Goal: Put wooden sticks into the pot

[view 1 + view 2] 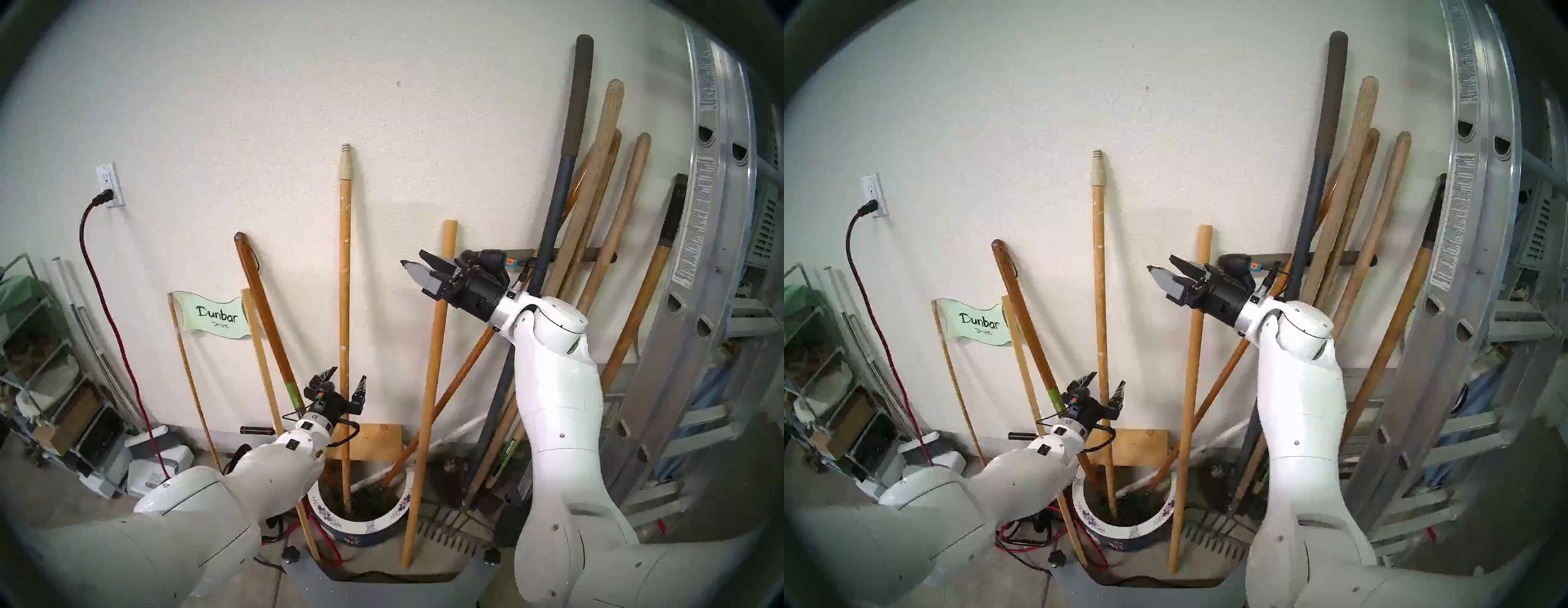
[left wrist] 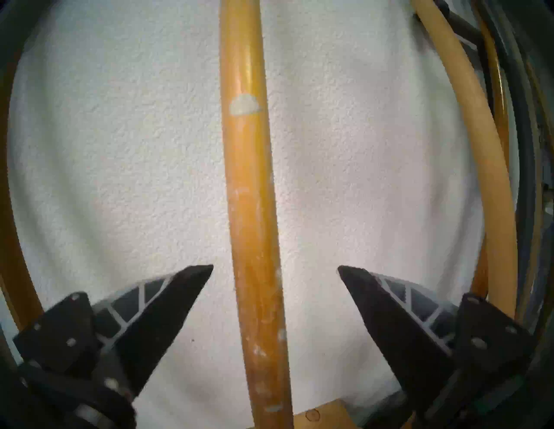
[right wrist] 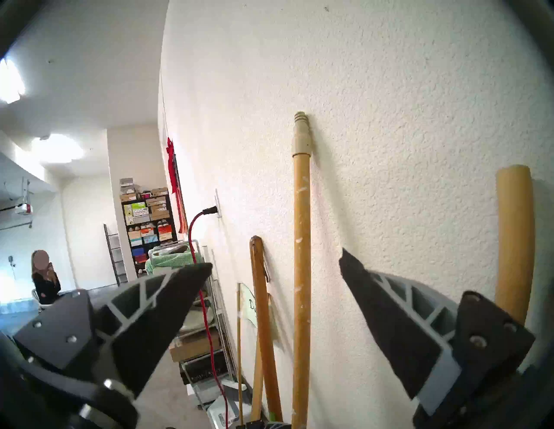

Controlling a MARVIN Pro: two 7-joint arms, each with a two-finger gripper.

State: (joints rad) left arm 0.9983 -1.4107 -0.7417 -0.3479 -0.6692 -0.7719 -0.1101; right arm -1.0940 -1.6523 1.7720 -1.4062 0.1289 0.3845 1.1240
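You're looking at a home garage: long-handled garden tools [image 1: 602, 204] lean on a textured white wall [image 1: 263, 110], an aluminum ladder [image 1: 717, 237] stands beside them, and wire shelves [image 1: 38, 382] hold boxes.

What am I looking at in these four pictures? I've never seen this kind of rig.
A two-armed robot faces a garage wall. Two pictures come from cameras on its head; the other two from a camera on each wrist, looking out between that gripper's fingers. The left gripper is open with the paint-flecked stick between its fingers, not clamped; that stick's foot is in the flowered pot. The right gripper is open and empty, near the plain stick, which stands on the floor beside the pot. Other tool handles lean nearby.
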